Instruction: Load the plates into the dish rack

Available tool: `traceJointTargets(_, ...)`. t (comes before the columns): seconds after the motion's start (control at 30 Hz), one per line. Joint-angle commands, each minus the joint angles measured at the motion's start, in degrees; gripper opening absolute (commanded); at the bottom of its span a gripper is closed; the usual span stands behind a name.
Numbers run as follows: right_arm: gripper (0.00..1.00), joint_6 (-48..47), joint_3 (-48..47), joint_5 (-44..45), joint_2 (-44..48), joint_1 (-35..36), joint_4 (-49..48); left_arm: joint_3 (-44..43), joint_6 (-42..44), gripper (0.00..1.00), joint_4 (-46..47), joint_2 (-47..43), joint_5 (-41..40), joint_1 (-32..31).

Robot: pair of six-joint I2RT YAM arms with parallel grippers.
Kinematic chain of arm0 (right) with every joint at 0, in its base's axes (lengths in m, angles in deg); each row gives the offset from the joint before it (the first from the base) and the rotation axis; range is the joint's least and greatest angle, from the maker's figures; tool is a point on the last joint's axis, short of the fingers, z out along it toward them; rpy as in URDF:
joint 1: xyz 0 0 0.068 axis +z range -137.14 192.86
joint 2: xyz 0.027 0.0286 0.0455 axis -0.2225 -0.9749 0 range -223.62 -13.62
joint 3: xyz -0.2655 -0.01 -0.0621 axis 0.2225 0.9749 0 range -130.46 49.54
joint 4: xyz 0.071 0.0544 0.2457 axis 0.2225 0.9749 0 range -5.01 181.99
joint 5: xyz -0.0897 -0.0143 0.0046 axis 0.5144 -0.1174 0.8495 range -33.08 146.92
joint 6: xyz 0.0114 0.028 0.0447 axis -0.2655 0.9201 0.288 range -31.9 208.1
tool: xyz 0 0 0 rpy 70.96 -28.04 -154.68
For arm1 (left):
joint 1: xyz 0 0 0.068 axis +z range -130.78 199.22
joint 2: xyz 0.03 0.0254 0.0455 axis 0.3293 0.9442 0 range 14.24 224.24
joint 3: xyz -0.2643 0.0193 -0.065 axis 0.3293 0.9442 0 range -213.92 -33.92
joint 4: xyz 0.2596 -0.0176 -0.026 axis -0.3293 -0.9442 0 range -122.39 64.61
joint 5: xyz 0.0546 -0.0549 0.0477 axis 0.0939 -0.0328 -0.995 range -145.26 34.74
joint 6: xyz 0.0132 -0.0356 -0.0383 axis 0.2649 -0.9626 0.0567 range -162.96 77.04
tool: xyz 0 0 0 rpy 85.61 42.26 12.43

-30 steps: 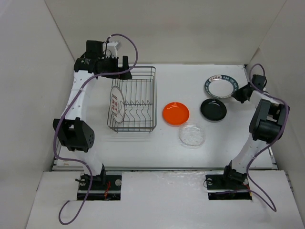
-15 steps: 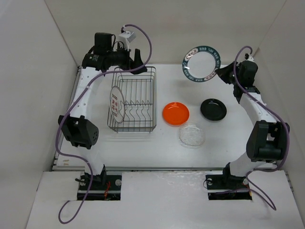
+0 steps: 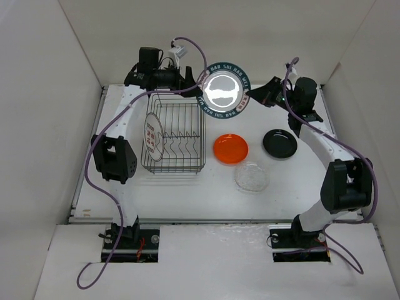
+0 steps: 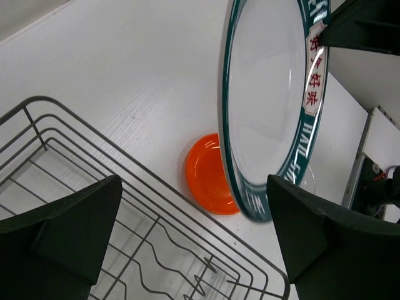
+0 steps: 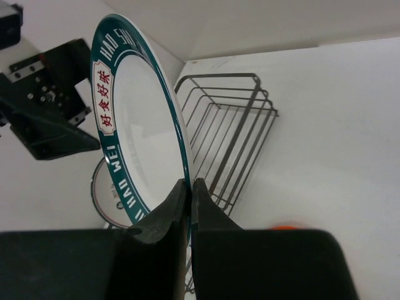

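grips the green-rimmed plate by its edge with the right end effector, jaws pinched almost together on the rim. holds it raised off the worktop and tilted, round white face turned toward the overhead camera. places it, in the top view, over the far right corner of the dish rack.

spreads the left end effector as wide as it goes, with nothing in it, at the rack's far side just beside the raised plate. cannot tell whether either finger touches the rim. shows, in the left wrist view, the plate's lettered green band between the two dark fingers, with the rack's wires below.

shows the white plate with red motifs standing on edge among the dividers at the rack's left end.

shows three more plates lying flat on the worktop to the right of the rack: the orange plate nearest it, the black plate farther right, and the clear glass plate nearer the arm bases, close to the orange one.
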Motion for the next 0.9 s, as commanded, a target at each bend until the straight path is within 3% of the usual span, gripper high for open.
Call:
traceJointTargets(0.0, 0.0, 2.1, -2.2, -3.7, 1.1, 1.2, -9.4, 0.7, -1.6, 1.0, 6.5, -3.1, 1.8, -0.7)
traceJointTargets(0.23, 0.0, 3.2, -3.8, -4.7, -0.6, 5.0, -10.7, 0.7, -2.7, 0.94, 7.0, -2.6, 4.4, -0.7)
traceJointTargets(0.33, 0.0, 3.8, -3.8, -3.7, -0.6, 5.6, -11.3, 1.3, -2.7, 0.69, 7.0, -2.6, 5.1, -0.7)
traceJointTargets(0.4, 0.0, 4.3, -3.8, -3.7, -1.2, 5.6, -11.3, 2.0, -2.7, 0.44, 6.5, -3.1, 5.1, -0.7)
traceJointTargets(0.43, 0.0, 4.3, -3.8, -3.7, -1.2, 6.2, -11.3, 2.8, -2.7, 0.22, 6.5, -4.9, 5.1, -0.7)
traceJointTargets(0.5, 0.25, 4.3, -3.8, -3.1, -1.7, 6.3, -11.3, 3.6, -2.7, 0.08, 5.9, -6.5, 3.9, -0.7)
traceJointTargets(0.53, 0.48, 4.3, -3.8, -2.6, -1.7, 6.3, -11.3, 4.2, -2.7, 0.01, 4.4, -8.8, 1.8, -0.7)
traceJointTargets(0.57, 0.62, 4.3, -3.3, -1.6, -1.7, 6.3, -11.3, 4.8, -2.7, 0.0, 3.5, -10.1, 0.2, -0.7)
traceJointTargets(0.6, 0.92, 4.3, -3.3, -0.8, -1.2, 6.3, -11.3, 4.8, -2.1, 0.0, 2.4, -11.5, -2.0, -0.7)
traceJointTargets(0.67, 1.0, 2.8, -2.7, 0.7, -0.4, 6.3, -7.7, 6.5, -1.3, 0.0, -1.0, -16.8, -11.8, -0.7)
traceJointTargets(0.73, 1.0, 0.8, -3.4, 4.0, 1.0, 6.3, -1.9, 7.1, -1.9, 0.0, -3.4, -20.5, -21.0, -1.2)
traceJointTargets(0.77, 1.0, -1.1, -3.4, 5.0, 1.9, 6.8, 0.0, 7.1, -1.9, 0.0, -5.0, -22.1, -29.6, -1.2)
traceJointTargets(0.87, 1.0, -3.1, -4.9, 10.1, 3.1, 7.3, 8.1, 6.6, -2.7, 0.0, -11.8, -27.4, -40.6, -1.2)
